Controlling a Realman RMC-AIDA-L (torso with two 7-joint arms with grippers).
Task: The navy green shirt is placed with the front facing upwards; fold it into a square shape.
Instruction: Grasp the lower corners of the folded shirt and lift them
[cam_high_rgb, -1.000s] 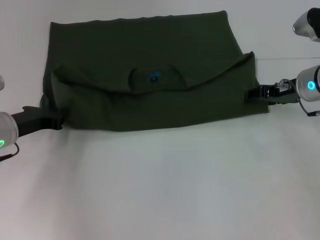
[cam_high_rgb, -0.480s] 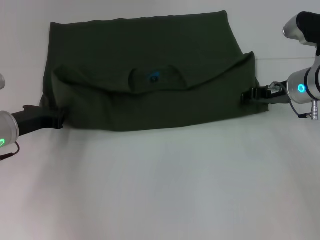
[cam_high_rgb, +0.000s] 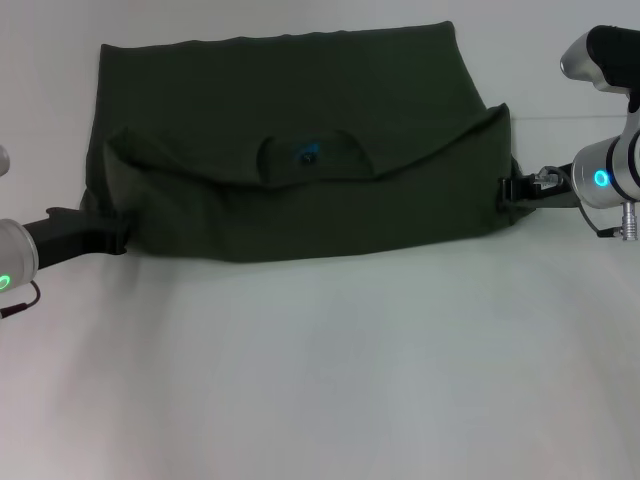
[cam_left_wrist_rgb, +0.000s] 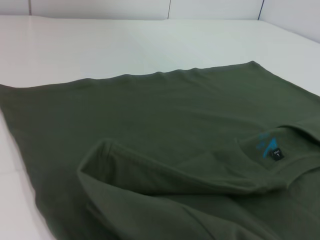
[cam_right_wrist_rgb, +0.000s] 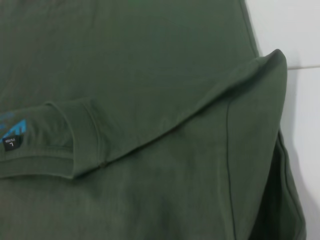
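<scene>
While left gripper (cam_high_rgb: 112, 238) sits at the near-left corner of the shirt (cam_high_rgb: 300, 150), fingers not readable, shirt lies half-folded on the bench (cam_high_rgb: 320, 380), collar up. Right gripper (cam_high_rgb: 512, 188) at the right edge, same. Next: fold crosswise.

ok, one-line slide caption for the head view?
Navy green shirt folded once on the table, left gripper and right gripper at its side edges.

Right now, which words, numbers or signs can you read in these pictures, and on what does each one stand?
"L": a single character, possibly a size mark, on the small dark label inside the collar of the navy green shirt.
Smaller print above it on the label: too small to read.
Blue mark beside the label: a shape, not readable as letters.
</scene>
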